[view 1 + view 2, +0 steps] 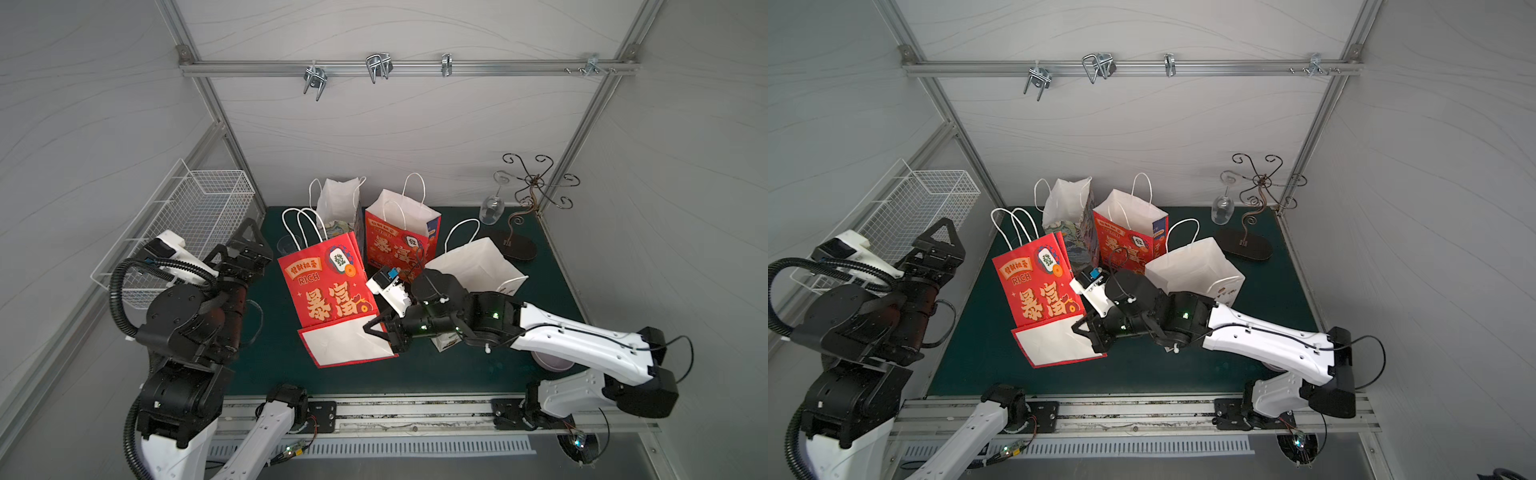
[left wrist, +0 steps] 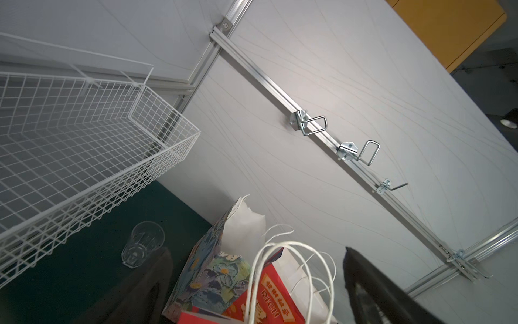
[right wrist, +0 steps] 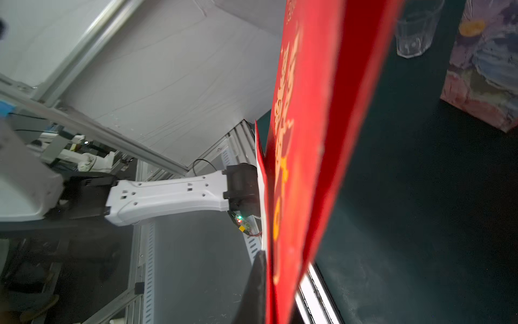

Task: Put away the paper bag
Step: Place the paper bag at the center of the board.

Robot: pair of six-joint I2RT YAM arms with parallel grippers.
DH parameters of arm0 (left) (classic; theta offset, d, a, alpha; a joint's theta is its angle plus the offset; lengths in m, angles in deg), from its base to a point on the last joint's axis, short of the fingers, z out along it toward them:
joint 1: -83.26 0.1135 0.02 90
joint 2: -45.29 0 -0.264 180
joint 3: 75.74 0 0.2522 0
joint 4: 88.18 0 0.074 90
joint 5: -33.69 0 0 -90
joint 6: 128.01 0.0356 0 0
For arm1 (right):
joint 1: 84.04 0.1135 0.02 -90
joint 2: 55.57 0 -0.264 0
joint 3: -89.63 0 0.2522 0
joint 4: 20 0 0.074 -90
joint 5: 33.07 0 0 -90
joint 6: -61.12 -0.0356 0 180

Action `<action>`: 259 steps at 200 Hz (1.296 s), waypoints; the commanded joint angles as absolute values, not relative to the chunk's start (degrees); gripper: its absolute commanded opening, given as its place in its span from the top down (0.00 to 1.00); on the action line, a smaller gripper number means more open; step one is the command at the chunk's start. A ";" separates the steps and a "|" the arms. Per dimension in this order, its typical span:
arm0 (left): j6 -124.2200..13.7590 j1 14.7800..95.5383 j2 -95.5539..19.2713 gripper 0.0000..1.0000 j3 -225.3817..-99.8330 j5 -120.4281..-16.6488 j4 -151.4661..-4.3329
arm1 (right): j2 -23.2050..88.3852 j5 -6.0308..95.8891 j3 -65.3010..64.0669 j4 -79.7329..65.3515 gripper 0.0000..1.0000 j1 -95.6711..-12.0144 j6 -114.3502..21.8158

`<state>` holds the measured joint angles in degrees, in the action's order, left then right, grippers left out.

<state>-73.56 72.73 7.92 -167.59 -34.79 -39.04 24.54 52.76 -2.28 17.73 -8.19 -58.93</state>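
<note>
Pinching the red paper bag [image 1: 328, 286] near its base is the right gripper [image 1: 380, 336]

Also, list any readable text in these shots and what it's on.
"RICH": front red bag, under its banner.
"暴富": same bag, big gold characters.
"暴富": rear red bag.
"發": both red bags, on the tile.
Too small or blurred: both bags' banners, and the print low on the white bag.

White-shelled arms [image 1: 582, 340] with black joints [image 1: 648, 390] (green LEDs [image 1: 496, 316])

red paper bag [image 3: 308, 140] — clear glass [image 3: 414, 30] nearby
</note>
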 commanded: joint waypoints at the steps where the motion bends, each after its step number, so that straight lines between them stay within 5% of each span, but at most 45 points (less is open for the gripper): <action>1: -77.13 72.97 8.74 0.05 -169.57 -33.88 -30.90 | 28.49 61.83 -1.79 16.33 1.00 -5.47 -67.11; 77: -82.69 72.95 9.34 0.07 -167.23 -41.20 -26.25 | 43.64 65.28 -2.54 10.03 1.00 -0.77 -80.00; 192: -85.45 72.97 11.93 0.08 -163.22 -42.25 -23.82 | 57.89 73.02 -3.21 21.62 1.00 -5.10 -93.59; 222: -85.34 72.97 12.51 0.08 -162.50 -42.33 -23.01 | 59.88 74.92 -3.71 22.93 0.83 -6.08 -91.09; 243: -84.81 72.97 12.34 0.08 -162.02 -43.23 -23.07 | 60.07 77.29 -4.49 24.64 0.53 -6.09 -89.07; 259: -84.36 72.97 12.10 0.08 -161.76 -43.65 -23.30 | 59.25 79.12 -4.40 25.71 0.39 -6.18 -88.01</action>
<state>-84.58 72.73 12.08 -162.14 -42.97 -23.13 59.16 74.32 -3.06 21.35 -5.81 -89.94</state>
